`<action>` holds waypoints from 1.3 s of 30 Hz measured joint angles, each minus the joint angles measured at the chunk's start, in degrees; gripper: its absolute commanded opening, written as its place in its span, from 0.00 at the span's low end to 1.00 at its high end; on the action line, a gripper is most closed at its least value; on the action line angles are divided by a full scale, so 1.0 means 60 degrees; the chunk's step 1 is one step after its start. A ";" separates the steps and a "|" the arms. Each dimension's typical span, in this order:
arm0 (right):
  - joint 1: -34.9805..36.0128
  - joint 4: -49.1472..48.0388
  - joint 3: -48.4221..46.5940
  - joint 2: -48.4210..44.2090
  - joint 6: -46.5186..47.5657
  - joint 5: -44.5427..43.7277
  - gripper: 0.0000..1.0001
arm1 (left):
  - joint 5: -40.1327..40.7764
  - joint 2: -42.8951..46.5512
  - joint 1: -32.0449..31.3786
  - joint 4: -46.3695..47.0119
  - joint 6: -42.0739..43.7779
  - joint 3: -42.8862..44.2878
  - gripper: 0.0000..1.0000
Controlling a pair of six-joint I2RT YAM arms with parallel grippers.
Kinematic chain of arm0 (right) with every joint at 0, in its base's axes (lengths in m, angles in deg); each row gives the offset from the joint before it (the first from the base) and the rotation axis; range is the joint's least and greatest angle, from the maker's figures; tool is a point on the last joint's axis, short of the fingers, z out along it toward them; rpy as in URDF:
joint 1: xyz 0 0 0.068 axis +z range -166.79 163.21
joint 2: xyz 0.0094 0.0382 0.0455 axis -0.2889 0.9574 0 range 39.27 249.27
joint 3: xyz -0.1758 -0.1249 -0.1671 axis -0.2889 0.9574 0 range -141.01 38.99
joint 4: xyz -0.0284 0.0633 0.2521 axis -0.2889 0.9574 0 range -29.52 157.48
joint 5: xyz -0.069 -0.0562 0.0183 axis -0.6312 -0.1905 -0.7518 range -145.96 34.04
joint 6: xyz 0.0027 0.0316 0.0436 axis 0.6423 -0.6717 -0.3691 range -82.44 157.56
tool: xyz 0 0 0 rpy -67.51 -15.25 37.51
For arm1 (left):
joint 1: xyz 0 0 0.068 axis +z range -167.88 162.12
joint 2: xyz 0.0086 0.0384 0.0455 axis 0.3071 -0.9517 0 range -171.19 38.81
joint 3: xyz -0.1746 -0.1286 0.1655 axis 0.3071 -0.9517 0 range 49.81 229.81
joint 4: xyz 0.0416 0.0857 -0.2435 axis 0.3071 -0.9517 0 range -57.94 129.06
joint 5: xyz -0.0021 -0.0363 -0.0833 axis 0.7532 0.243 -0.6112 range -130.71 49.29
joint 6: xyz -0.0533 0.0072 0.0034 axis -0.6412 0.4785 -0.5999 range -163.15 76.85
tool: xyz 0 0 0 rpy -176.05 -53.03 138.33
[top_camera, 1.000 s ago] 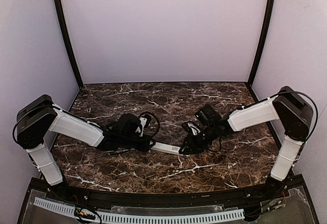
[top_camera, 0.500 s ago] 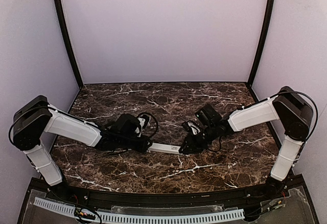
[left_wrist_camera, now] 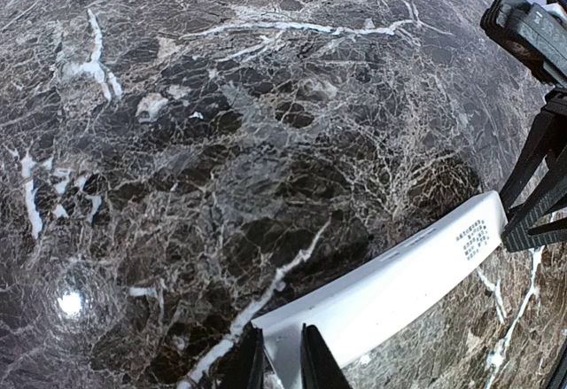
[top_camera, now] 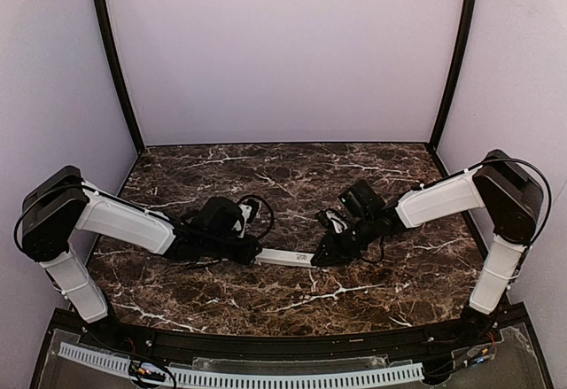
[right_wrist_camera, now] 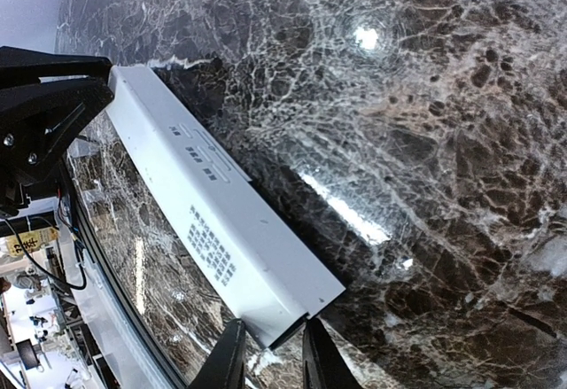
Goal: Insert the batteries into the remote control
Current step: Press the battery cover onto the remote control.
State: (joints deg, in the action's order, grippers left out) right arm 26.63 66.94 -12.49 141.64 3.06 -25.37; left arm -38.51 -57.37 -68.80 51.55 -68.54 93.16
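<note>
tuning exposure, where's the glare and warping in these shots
Left wrist: a small glare spot on the table, and the remote bows from lens distortion. Right wrist: a glare spot and a bright streak on the table. Top external: even light, no strong glare.

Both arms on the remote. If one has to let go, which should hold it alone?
Left, narrowly. The remote control runs deep into the left end effector; the right end effector only catches the other end's corner, so its hold looks shallower.
</note>
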 measured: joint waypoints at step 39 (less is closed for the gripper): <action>-0.0106 -0.0127 0.0109 -0.0069 0.0098 -0.0310 0.44 | -0.0171 -0.0306 -0.0313 -0.0408 -0.0240 0.0124 0.49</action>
State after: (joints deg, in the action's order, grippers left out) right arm 25.99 66.18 -11.84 141.23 3.65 -27.22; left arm -39.54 -59.20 -70.68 49.10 -69.98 93.90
